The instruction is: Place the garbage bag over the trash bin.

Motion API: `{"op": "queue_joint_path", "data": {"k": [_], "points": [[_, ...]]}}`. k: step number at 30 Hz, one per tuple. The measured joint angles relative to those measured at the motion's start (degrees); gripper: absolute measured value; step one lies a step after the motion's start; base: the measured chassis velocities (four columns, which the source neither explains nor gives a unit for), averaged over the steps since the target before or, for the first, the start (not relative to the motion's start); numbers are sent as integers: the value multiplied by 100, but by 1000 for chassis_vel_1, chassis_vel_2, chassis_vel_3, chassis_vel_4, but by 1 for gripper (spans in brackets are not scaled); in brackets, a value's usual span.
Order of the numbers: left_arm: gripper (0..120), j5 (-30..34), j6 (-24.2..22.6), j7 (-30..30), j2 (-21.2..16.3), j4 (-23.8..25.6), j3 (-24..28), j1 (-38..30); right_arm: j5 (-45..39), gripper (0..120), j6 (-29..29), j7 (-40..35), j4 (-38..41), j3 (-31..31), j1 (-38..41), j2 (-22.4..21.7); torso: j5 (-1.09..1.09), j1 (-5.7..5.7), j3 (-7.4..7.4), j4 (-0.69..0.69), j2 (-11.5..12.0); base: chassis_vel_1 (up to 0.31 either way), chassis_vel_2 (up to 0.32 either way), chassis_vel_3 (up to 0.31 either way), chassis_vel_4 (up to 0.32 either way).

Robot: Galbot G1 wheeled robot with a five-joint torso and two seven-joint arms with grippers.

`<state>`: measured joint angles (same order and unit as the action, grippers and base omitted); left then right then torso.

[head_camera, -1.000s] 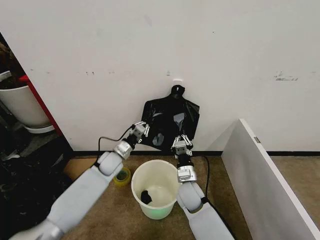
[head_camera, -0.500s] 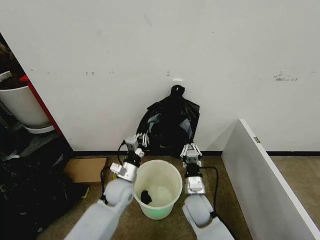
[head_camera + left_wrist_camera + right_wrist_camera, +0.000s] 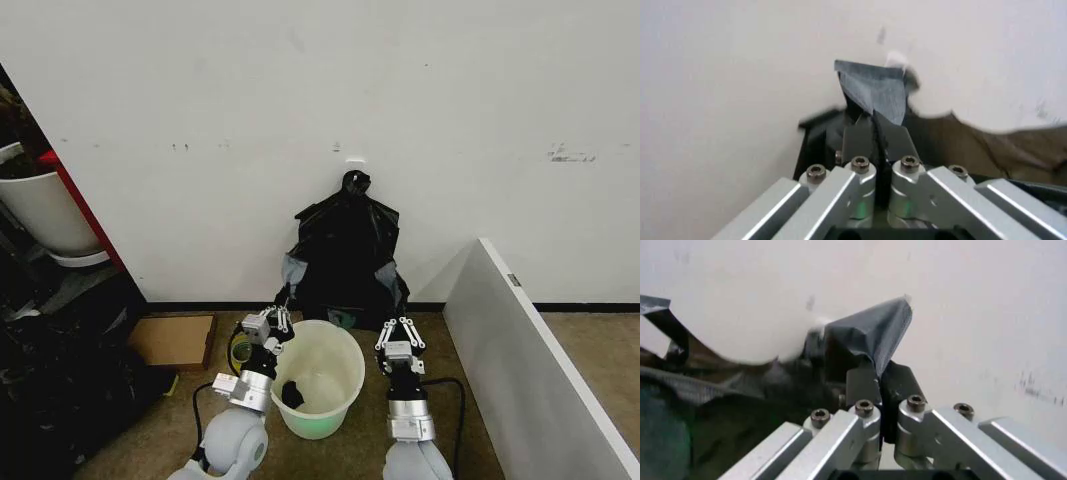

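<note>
Both arms drawn back from the wall to flank the trash bin (image 3: 316,375) | left gripper (image 3: 270,323) and right gripper (image 3: 400,334) each clamped on an edge of the garbage bag (image 3: 345,265) | bag mouth stretched behind the rim, bin not yet covered

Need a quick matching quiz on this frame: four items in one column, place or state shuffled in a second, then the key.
Items:
1. glossy black plastic garbage bag
2. round cream-white plastic trash bin
3. small black scrap
4. flat brown cardboard box

Places or states:
A. lying inside the bin
B. on the floor on the robot's left
C. standing between the two arms
D. pinched by the left gripper and right gripper

Pairs: 1-D, 2-C, 3-A, 4-B
</note>
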<state>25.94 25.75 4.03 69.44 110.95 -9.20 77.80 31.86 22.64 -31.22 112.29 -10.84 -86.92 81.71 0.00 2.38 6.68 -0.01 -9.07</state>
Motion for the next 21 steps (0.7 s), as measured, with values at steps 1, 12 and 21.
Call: {"op": "queue_joint_path", "data": {"k": [1, 12, 21], "points": [[0, 0, 0, 0, 0, 0, 0, 0, 0, 0, 0, 0, 0, 0, 0, 0, 0, 0, 0, 0, 0, 0, 0, 0, 0], [0, 153, 177, -147, -332, 1162, -488, 832, 60, 0, 458, 146, 628, 142, -476, -133, -1, 0, 1, 0, 0, 0, 0, 0, 0], [0, 6, 306, -141, -160, 728, -461, 1026, 21, 0, 549, 167, -8, 285, -252, -41, -6, 1, 1, 2, 0, 0, 0, 0, 0]]}}
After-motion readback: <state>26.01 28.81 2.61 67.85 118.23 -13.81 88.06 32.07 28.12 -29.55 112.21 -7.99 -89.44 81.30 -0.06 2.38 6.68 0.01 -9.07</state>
